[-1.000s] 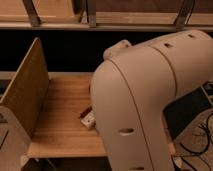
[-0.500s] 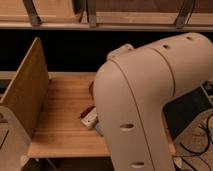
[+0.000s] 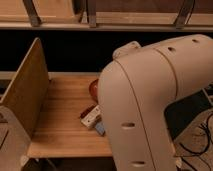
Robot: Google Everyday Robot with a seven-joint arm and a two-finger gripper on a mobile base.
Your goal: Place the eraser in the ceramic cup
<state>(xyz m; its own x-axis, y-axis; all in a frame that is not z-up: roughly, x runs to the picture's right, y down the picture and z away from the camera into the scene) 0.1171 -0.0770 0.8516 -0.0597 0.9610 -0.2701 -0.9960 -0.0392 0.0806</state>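
Observation:
My white arm (image 3: 150, 105) fills the middle and right of the camera view and covers most of the wooden table (image 3: 60, 125). The gripper is hidden behind the arm and does not show. The black eraser and the white ceramic cup are both hidden or out of view. At the arm's left edge I see part of an orange-red bowl (image 3: 93, 89), a white-and-red bottle-like item (image 3: 90, 116) lying on the table, and a corner of a blue-grey flat pad (image 3: 100, 129).
An upright wooden side panel (image 3: 25, 92) bounds the table on the left. A dark shelf opening runs behind the table, with wooden shelving (image 3: 55, 12) above. Cables (image 3: 200, 137) hang at the lower right, off the table.
My arm has shifted slightly to the right, uncovering a little more of the orange-red bowl, the white-and-red item and the blue-grey pad.

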